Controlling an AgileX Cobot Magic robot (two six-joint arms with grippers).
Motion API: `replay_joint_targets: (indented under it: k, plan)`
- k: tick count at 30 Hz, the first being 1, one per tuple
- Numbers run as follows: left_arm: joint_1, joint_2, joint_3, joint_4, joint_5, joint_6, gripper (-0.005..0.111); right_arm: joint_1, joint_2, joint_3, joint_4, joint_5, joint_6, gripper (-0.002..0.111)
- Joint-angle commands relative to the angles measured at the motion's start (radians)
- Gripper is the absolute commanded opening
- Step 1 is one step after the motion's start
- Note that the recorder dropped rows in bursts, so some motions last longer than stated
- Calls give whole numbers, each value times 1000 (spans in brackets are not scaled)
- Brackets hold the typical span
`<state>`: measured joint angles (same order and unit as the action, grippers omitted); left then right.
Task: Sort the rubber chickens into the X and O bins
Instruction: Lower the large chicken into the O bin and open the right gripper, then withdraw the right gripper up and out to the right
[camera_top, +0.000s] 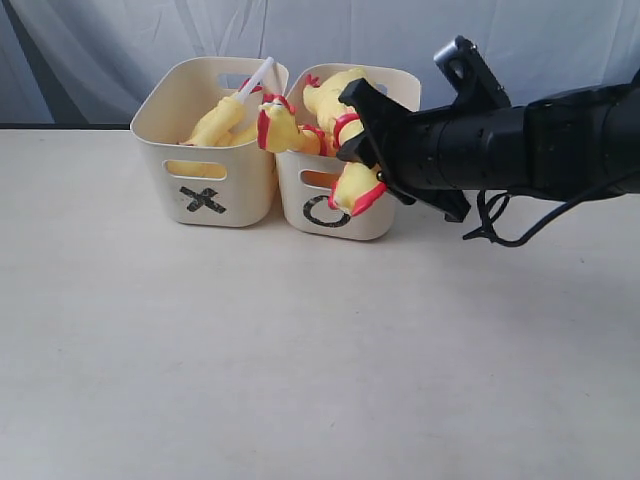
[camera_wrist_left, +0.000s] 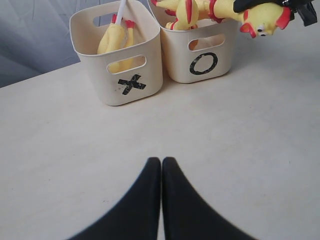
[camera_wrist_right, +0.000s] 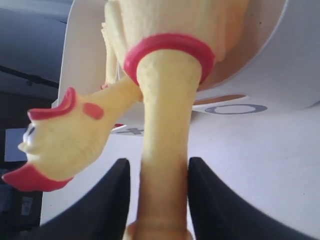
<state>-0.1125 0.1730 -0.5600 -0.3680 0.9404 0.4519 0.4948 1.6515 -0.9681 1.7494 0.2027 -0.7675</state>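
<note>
Sorting looks almost finished: the X bin (camera_top: 160, 130) holds a small rubber chicken (camera_top: 215, 122), and a large rubber chicken (camera_top: 352, 190) hangs over the O bin (camera_top: 380, 215) rim, with the right gripper (camera_wrist_right: 159, 162) slack round its neck and the left gripper (camera_wrist_left: 161, 161) clenched.

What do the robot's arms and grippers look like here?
The right arm is a thick black cylinder, with a loose black cable beneath and a dark bracket on top. The left gripper and right gripper have smooth black fingers.
</note>
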Motion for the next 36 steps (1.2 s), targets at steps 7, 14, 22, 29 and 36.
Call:
replay_joint_targets:
  k: [7, 14, 22, 29, 36]
  plan:
    - [-9, -5, 1, 2, 2, -7, 2, -6, -56, -5, -5, -59, 2, 60]
    - [-9, -5, 1, 2, 2, -7, 2, -6, -107, -38, -10, -89, -1, 60]
    - [-9, -5, 1, 2, 2, -7, 2, -6, -181, -74, -115, -173, -16, 60]
    - [-9, -5, 1, 2, 2, -7, 2, -6, -207, -74, -274, -148, -144, 55]
    - [-9, -5, 1, 6, 0, -7, 2, -6, -224, -74, -610, -10, -162, 1]
